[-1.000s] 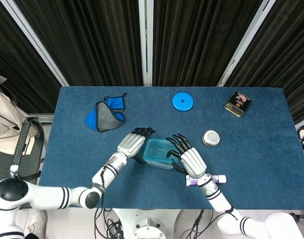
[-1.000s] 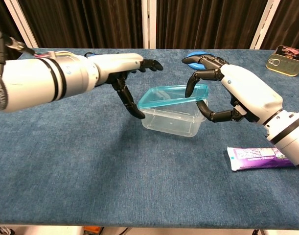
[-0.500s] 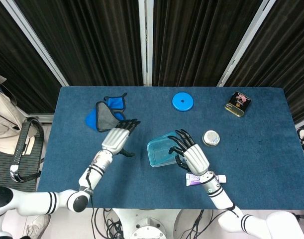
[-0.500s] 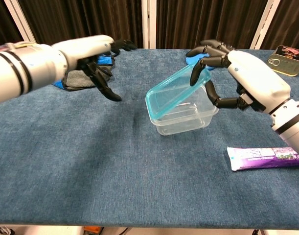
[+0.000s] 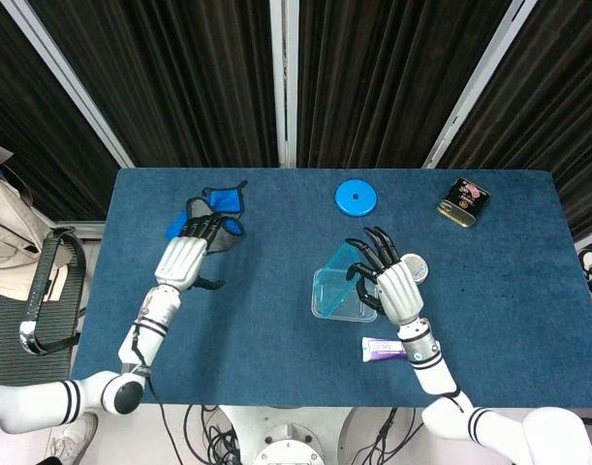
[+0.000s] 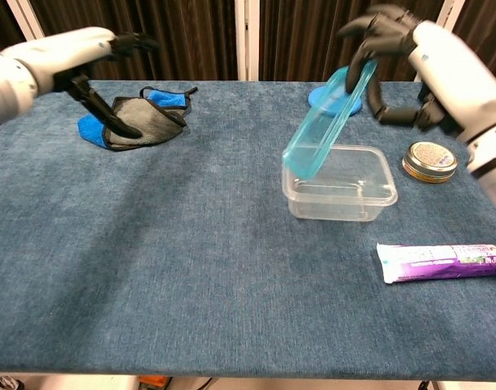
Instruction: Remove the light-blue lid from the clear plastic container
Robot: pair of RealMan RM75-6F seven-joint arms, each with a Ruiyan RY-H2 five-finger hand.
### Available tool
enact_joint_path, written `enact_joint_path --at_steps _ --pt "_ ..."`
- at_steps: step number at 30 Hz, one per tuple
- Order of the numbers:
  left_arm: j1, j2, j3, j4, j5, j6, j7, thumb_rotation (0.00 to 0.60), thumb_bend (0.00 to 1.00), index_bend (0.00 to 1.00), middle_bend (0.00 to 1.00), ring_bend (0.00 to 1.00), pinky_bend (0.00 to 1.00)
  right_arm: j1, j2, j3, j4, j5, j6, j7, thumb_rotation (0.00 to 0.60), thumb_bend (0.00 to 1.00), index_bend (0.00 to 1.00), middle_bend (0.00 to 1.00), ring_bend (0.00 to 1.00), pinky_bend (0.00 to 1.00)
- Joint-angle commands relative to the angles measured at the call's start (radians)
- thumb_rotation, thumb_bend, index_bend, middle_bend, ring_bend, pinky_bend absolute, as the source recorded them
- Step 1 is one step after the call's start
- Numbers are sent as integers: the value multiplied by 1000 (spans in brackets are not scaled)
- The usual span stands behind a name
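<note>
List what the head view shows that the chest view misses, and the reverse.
Only the head view: the sardine tin at the table's far right and the bag beside the table. Only the chest view: nothing extra. Both: the right hand holding the tilted lid over the clear container, the toothpaste tube, the face mask.

The light-blue lid [image 6: 326,122] hung steeply tilted, its low edge above the clear, open container [image 6: 340,184] on the table.
</note>
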Motion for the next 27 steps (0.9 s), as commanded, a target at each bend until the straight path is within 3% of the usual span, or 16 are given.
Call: enact_joint_path --at_steps 1,9,16,24,27 --pt "18 14 -5 7 4 3 -19 600 0 0 0 0 15 13 13 34 2 31 -6 9 600 628 685 192 0 0" --pt "85 52 4 17 51 43 -47 600 0 0 0 0 15 24 58 105 35 133 -75 6 600 628 686 192 0 0" --pt "144 87 19 5 75 62 -74 600 0 0 0 0 15 37 128 140 -6 232 -213 -29 600 628 681 191 0 0" --pt "205 136 36 -37 88 72 -85 600 0 0 0 0 15 108 177 194 -71 388 -467 -126 600 628 635 162 0 0" --pt "223 153 39 -53 86 69 -91 600 0 0 0 0 15 148 184 219 -85 462 -571 -172 600 628 569 134 0 0"
